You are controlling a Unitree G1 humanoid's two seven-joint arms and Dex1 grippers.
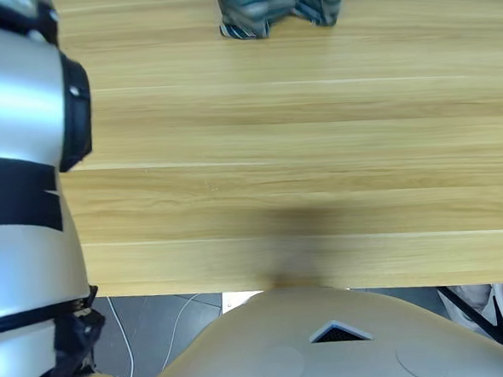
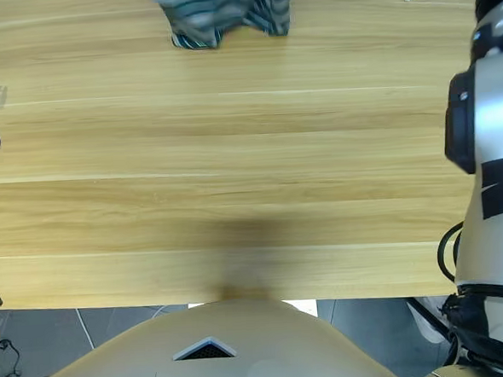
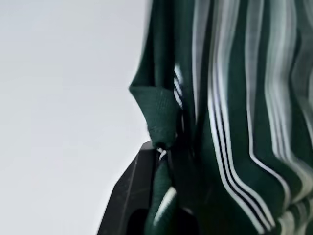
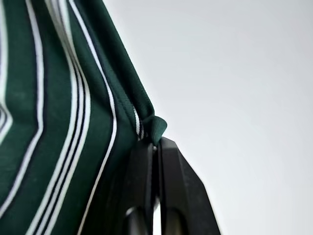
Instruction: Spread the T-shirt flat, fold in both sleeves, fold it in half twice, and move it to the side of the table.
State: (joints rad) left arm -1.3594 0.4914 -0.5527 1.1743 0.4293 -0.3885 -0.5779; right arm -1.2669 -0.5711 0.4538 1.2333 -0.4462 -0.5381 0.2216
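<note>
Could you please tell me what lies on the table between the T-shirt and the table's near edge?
Nothing; the left eye view shows bare wood from the T-shirt to the near edge of the table.

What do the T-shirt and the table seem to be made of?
T-shirt: soft knit fabric, likely cotton or a blend; it drapes in folds, with a ribbed edge.
Table: wood-look planks, matte; grain shows, though it may be laminate.

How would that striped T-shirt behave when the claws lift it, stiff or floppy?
Probably floppy: the T-shirt hangs in soft folds from the left claw and right claw. Likely light, since small pinches at its edge seem to carry it. Its lower end looks bunched above the table, so pushed, it would likely crumple, not slide.
</note>
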